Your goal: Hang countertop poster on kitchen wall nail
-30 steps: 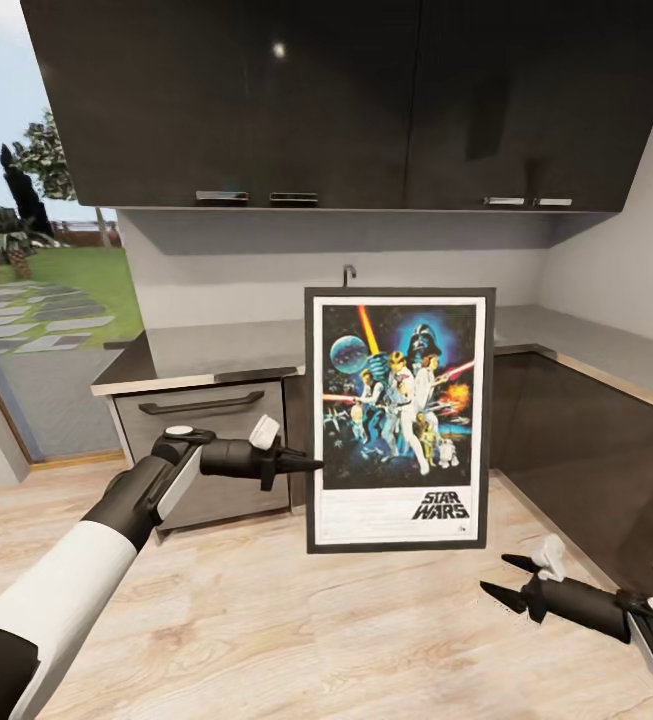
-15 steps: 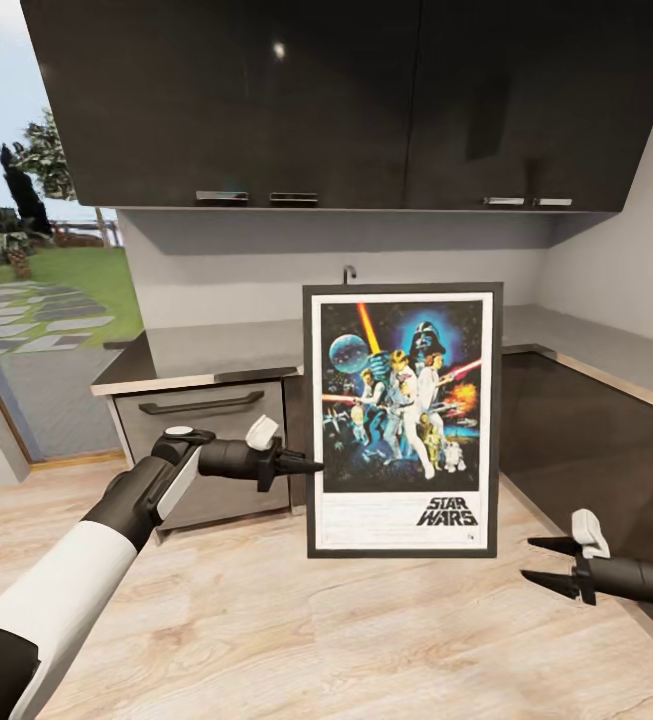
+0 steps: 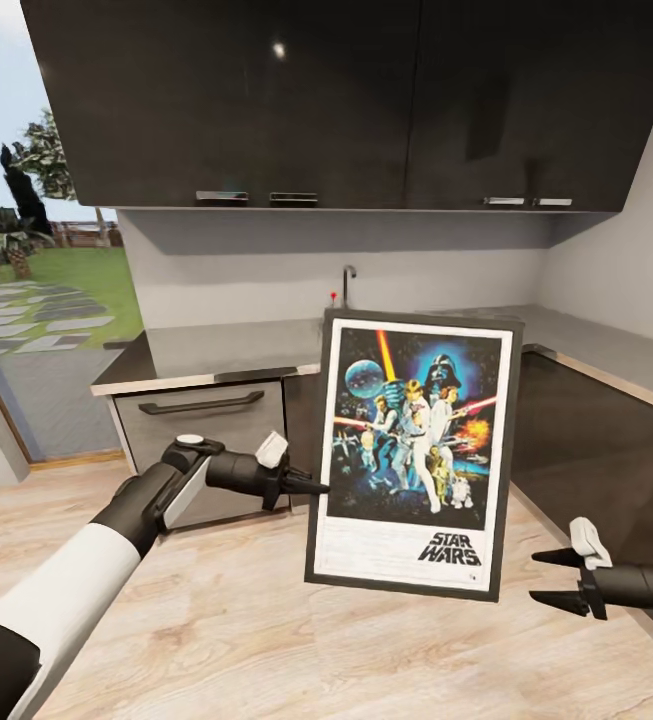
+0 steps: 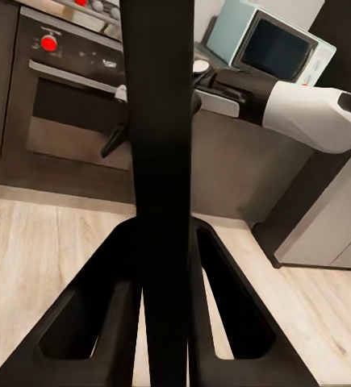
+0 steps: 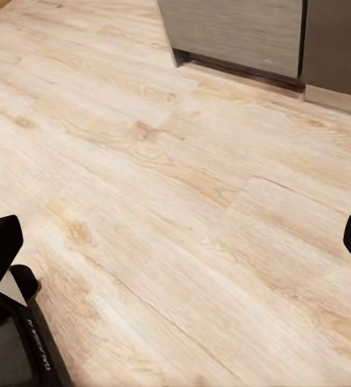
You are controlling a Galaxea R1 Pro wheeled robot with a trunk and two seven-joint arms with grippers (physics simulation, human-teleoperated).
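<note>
The framed Star Wars poster (image 3: 414,455) hangs in the air in front of me, face toward the head camera and tilted slightly clockwise. My left gripper (image 3: 318,488) is shut on its left edge. In the left wrist view the black frame edge of the poster (image 4: 163,185) runs straight up between the two fingers (image 4: 102,322). My right gripper (image 3: 549,577) stands open low at the right, apart from the poster, with nothing between its fingers. The grey kitchen countertop (image 3: 216,350) runs along the back wall with a chrome tap (image 3: 347,282) behind the poster's top edge.
Dark upper cabinets (image 3: 346,100) hang above the counter, and a grey drawer front (image 3: 201,445) sits below it. The counter turns along the right wall (image 3: 606,350). An open doorway to a garden (image 3: 36,300) is at the left. An oven (image 4: 70,97) and microwave (image 4: 276,48) stand behind, seen in the left wrist view.
The poster has shifted right and down and tilted clockwise with my left gripper, uncovering the tap. My right gripper moved right and slightly up, its fingers now spread.
</note>
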